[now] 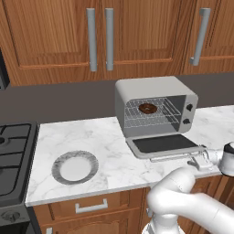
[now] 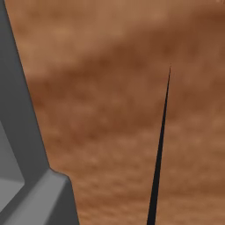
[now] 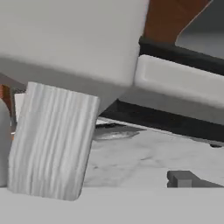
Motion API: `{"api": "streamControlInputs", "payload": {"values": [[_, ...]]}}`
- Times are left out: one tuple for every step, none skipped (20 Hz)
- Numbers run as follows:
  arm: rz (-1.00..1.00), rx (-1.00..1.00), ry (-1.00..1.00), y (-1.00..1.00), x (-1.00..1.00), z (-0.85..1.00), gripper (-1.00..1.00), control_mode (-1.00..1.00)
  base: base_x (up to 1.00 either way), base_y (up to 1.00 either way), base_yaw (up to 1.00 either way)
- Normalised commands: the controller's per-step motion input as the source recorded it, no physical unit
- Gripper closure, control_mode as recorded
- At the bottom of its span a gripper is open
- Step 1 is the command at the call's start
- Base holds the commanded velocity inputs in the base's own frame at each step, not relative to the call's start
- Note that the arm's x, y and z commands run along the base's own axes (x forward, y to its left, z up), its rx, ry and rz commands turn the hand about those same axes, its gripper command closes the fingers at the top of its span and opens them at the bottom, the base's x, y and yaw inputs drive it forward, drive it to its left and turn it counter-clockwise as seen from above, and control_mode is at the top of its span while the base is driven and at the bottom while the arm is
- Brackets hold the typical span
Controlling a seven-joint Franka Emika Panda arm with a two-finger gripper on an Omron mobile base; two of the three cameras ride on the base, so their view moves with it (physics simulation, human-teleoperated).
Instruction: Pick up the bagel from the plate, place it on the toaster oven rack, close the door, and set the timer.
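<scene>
The bagel [image 1: 147, 108] already lies on the rack [image 1: 153, 113] inside the oven [image 1: 155, 107]; the plate [image 1: 75, 167] left of it is bare. The door [image 1: 163, 145] hangs open. The gripper [image 1: 197, 161], jaws apart and apparently empty, sits by the door's front edge. Closing and timer remain.

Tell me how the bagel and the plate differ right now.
The bagel is dark brown and small; the plate is white-centred, grey-rimmed and much larger. The bagel lies on the rack inside the toaster oven; the plate sits bare on the counter. Both are round.
</scene>
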Motion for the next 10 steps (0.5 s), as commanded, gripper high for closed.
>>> {"api": "streamControlInputs", "payload": {"values": [[0.00,0.26,-0.09,0.71,0.21,0.84,-1.00,-1.00,0.00,0.00,0.00],[-0.03,0.23,-0.09,0.76,0.32,0.88,-1.00,-1.00,0.00,0.00,0.00],[-0.06,0.19,-0.03,0.79,0.46,0.80,-1.00,-1.00,0.00,0.00,0.00],[-0.07,0.16,-0.01,0.78,0.58,0.84,-1.00,-1.00,0.00,0.00,0.00],[-0.09,0.13,0.00,0.78,0.61,0.84,-1.00,-1.00,0.00,0.00,0.00],[-0.11,0.12,0.00,0.73,0.69,0.88,-1.00,-1.00,0.00,0.00,0.00],[-0.13,0.11,0.00,0.72,0.70,0.90,-1.00,-1.00,0.00,0.00,0.00],[-0.14,0.11,0.00,0.62,0.71,0.90,-1.00,-1.00,0.00,0.00,0.00],[-0.15,0.10,0.00,0.61,0.72,0.88,-1.00,-1.00,0.00,0.00,0.00],[-0.17,0.10,0.00,0.45,0.74,0.93,-1.00,-1.00,0.00,0.00,0.00]]}}
